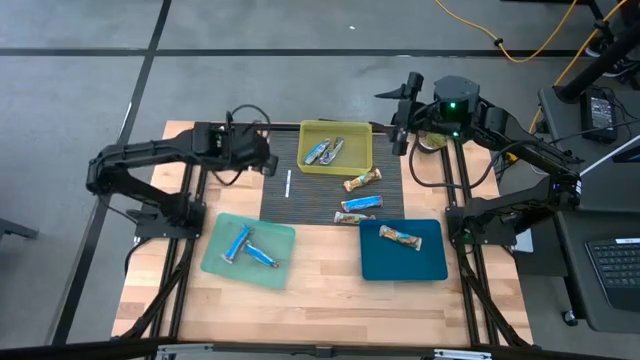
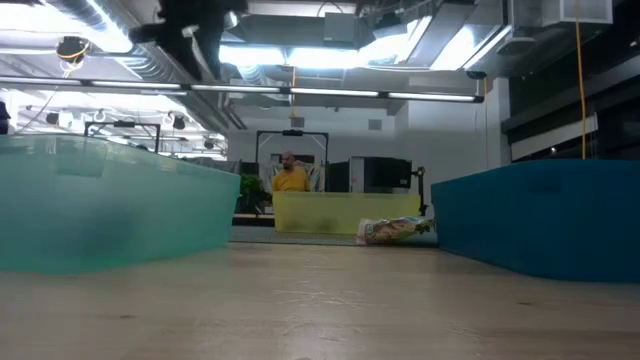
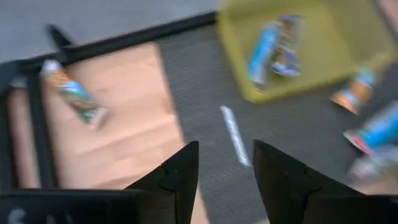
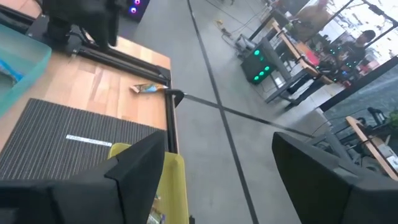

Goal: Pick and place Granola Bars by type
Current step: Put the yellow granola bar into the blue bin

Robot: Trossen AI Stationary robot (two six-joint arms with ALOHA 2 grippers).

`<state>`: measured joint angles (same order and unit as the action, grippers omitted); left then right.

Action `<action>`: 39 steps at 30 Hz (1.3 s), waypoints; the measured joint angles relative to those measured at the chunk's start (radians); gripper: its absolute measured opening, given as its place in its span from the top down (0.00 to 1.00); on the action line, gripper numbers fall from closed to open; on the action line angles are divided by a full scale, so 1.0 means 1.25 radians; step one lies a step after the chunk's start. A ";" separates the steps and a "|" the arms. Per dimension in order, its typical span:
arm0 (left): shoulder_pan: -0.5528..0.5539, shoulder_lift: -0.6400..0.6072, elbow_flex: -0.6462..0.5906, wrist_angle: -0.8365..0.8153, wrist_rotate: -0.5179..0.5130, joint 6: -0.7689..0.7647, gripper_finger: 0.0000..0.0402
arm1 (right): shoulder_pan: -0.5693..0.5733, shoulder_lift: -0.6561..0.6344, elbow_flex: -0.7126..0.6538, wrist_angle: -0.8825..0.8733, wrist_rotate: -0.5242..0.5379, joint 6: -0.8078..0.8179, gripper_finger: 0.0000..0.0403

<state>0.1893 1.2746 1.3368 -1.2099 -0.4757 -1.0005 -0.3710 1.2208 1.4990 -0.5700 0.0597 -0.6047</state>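
Two blue granola bars (image 1: 250,247) lie crossed in the pale green tray, two silvery ones (image 1: 324,150) in the yellow tray (side by side), one tan bar (image 1: 399,237) in the blue tray, three loose bars (image 1: 361,205) on the mat.

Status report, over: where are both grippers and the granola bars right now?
Left gripper empty, fingers apart, over dark mat near yellow bin. Right gripper open, parked behind it. Three wrapped bars loose on mat. Nothing blocking.

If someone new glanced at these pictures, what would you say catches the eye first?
Three coloured trays stand out on the wooden table: a yellow tray at the back holding two bars, a pale green tray front-left with two blue bars, and a dark blue tray front-right with one tan bar. Three more bars lie loose on the dark mat between them.
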 joint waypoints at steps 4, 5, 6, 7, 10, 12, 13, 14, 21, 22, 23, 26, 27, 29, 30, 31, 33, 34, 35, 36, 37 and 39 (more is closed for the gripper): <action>0.090 0.007 -0.034 -0.005 -0.056 0.000 0.65 | 0.000 0.000 0.000 0.002 0.000 -0.002 0.26; 0.116 0.007 -0.047 -0.005 -0.062 0.004 0.65 | 0.000 0.000 0.000 0.002 0.000 -0.003 0.26; 0.141 0.007 -0.062 -0.006 -0.064 0.012 0.64 | 0.000 0.000 0.000 0.002 0.000 -0.003 0.26; 0.165 0.007 -0.076 -0.005 -0.063 0.020 0.64 | 0.000 0.000 0.000 0.002 -0.001 -0.003 0.26; 0.242 0.007 -0.126 0.003 -0.039 0.053 0.63 | 0.000 0.000 0.000 0.002 -0.001 -0.005 0.26; 0.294 0.007 -0.166 0.025 -0.005 0.090 0.62 | 0.000 0.000 0.000 0.002 -0.001 -0.007 0.26; 0.319 0.007 -0.187 0.042 0.020 0.114 0.62 | 0.000 0.000 0.000 0.002 -0.001 -0.009 0.26; 0.344 0.007 -0.207 0.063 0.045 0.136 0.61 | 0.000 0.000 0.000 0.002 -0.001 -0.010 0.26; 0.484 0.007 -0.339 0.271 0.140 0.225 0.56 | -0.010 0.000 0.000 0.002 -0.001 -0.011 0.26; 0.502 0.007 -0.349 0.293 0.145 0.236 0.55 | -0.015 0.000 0.000 0.002 -0.001 -0.006 0.26; 0.517 0.007 -0.358 0.309 0.151 0.249 0.54 | -0.020 0.000 0.000 0.002 0.000 -0.002 0.26; 0.554 0.007 -0.376 0.345 0.158 0.296 0.49 | -0.037 0.001 0.000 0.002 0.000 0.002 0.26; 0.565 0.007 -0.381 0.356 0.158 0.306 0.47 | -0.044 0.001 0.000 0.002 0.000 0.006 0.26; 0.586 0.007 -0.394 0.381 0.166 0.322 0.44 | -0.058 0.001 0.000 0.002 0.000 0.019 0.26; 0.595 0.007 -0.402 0.395 0.173 0.329 0.42 | -0.065 0.001 0.000 0.001 0.000 0.022 0.26; 0.603 0.008 -0.409 0.409 0.180 0.333 0.41 | -0.072 0.001 0.000 0.001 0.000 0.023 0.26; 0.617 0.019 -0.418 0.420 0.185 0.336 0.38 | -0.083 0.001 0.000 0.001 0.000 0.023 0.26; 0.624 0.030 -0.419 0.419 0.185 0.336 0.37 | -0.089 0.001 0.000 0.001 0.000 0.023 0.26; 0.628 0.042 -0.420 0.418 0.182 0.336 0.36 | -0.094 0.001 0.000 0.001 0.000 0.023 0.26; 0.633 0.054 -0.420 0.422 0.176 0.336 0.36 | -0.099 0.001 0.000 0.001 0.000 0.023 0.26; 0.638 0.068 -0.420 0.431 0.171 0.336 0.35 | -0.104 0.001 0.000 0.001 -0.002 0.022 0.26; 0.644 0.098 -0.420 0.452 0.167 0.336 0.35 | -0.113 0.001 0.000 0.002 -0.007 0.019 0.26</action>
<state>0.9947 1.3971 0.8124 -0.6449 -0.2664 -0.5804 -0.5122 1.2217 1.4990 -0.5678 0.0514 -0.5807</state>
